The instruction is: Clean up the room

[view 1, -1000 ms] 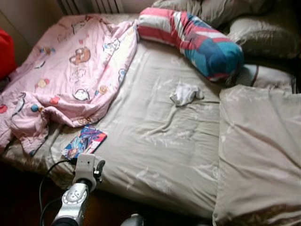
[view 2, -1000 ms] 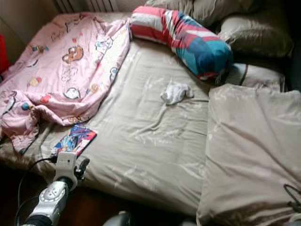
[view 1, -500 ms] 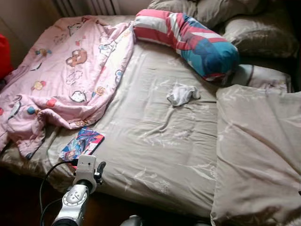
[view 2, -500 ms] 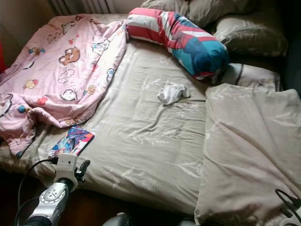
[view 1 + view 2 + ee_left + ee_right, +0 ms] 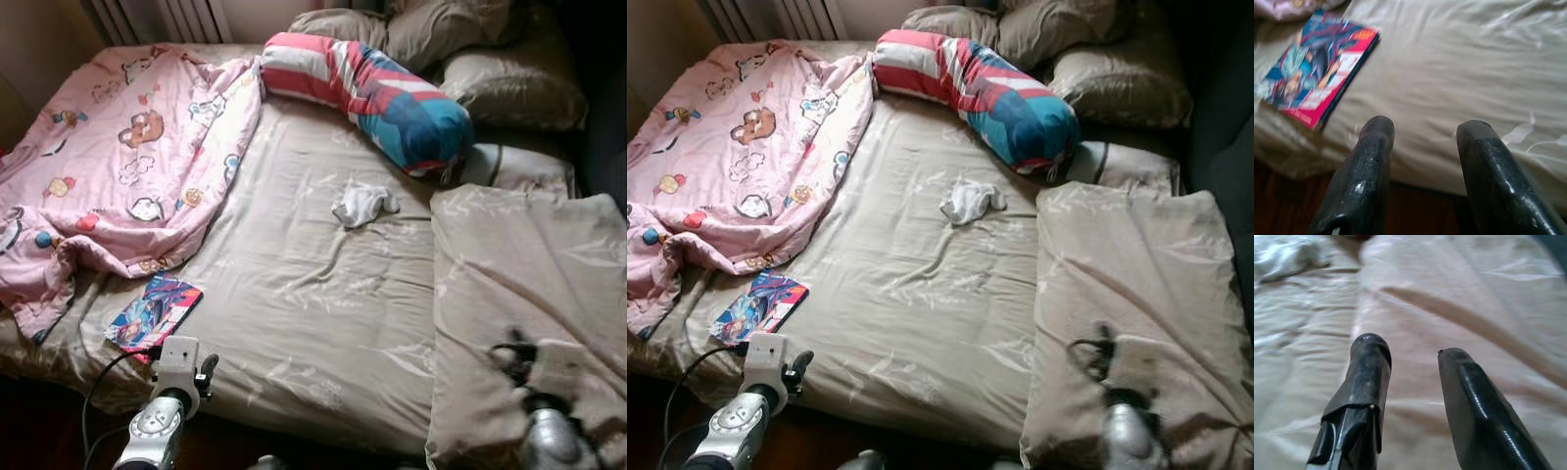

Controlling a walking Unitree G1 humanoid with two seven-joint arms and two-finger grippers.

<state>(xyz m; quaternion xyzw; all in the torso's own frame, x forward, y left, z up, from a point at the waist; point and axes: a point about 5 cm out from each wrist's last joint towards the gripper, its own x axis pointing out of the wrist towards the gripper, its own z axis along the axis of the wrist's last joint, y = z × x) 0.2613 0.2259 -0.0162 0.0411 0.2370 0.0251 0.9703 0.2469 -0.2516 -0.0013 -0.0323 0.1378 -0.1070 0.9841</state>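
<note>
Since a second earlier, the right gripper [image 5: 1408, 352] had risen into sight over the beige duvet [image 5: 529, 284], blurred, fingers apart and empty. Left gripper [image 5: 1422, 129] hung at the bed's near edge — fingers spread, holding nothing — just beside the magazine [image 5: 154, 315]. A white sock [image 5: 362, 205] lay mid-mattress, near the striped bolster [image 5: 367, 93].

Left arm [image 5: 147, 436]: silver, raised at near left; left gripper [image 5: 1422, 129] with fingers parted, holding nothing. Right arm [image 5: 554, 441]: near right (blurred in the eye views); right gripper [image 5: 1410, 350] likewise spread and empty.
</note>
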